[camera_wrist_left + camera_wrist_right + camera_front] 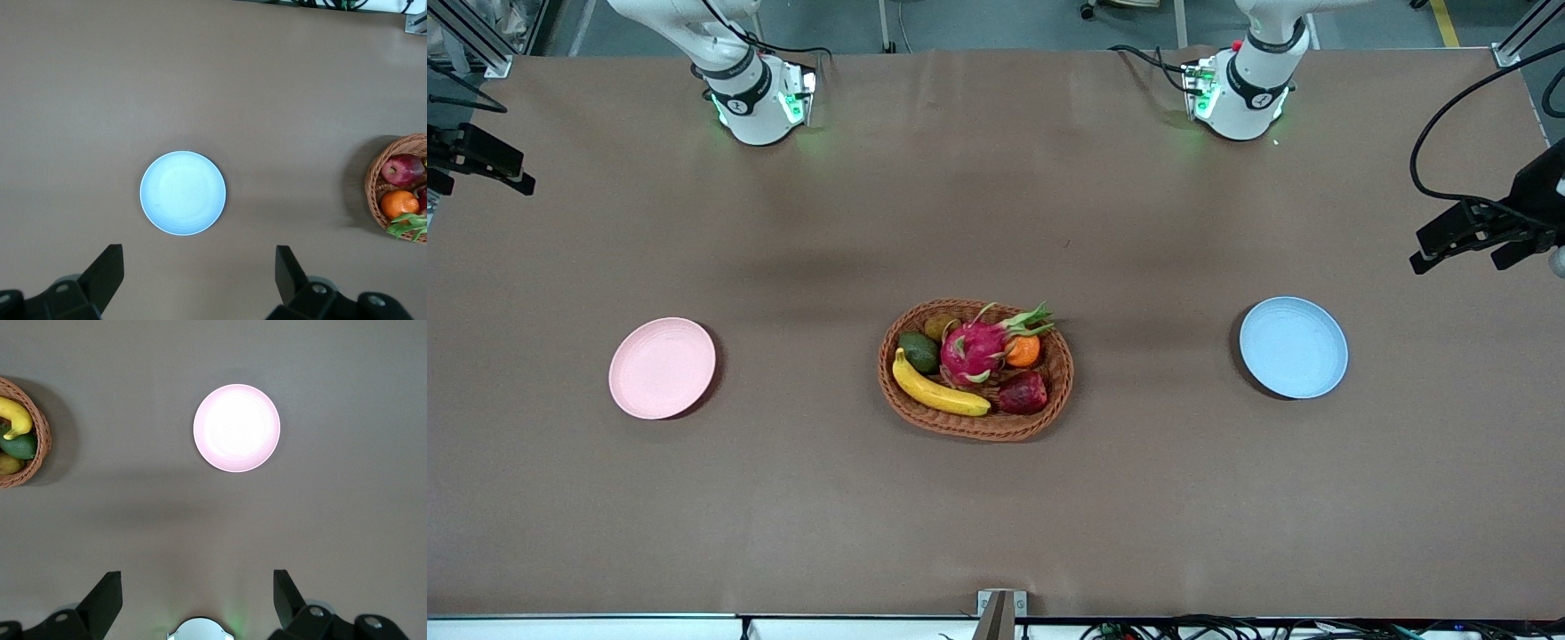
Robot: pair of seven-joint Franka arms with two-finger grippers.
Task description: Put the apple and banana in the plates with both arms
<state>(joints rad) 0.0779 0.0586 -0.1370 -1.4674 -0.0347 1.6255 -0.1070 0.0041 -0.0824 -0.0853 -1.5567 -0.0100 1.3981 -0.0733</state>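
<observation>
Brown woven oval basket mid-table, holding long yellow banana and small dark red apple along its camera-side edge. Pale pink round plate toward right arm's end, light blue round plate toward left arm's end, both bare. Left gripper high over blue plate, right gripper high over pink plate, fingers spread wide, holding nothing.

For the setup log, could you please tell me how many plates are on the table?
2. The pink plate lies toward the right arm's end of the table; the blue plate lies toward the left arm's end. The basket sits between them.

Basket with dragon fruit, orange
</observation>
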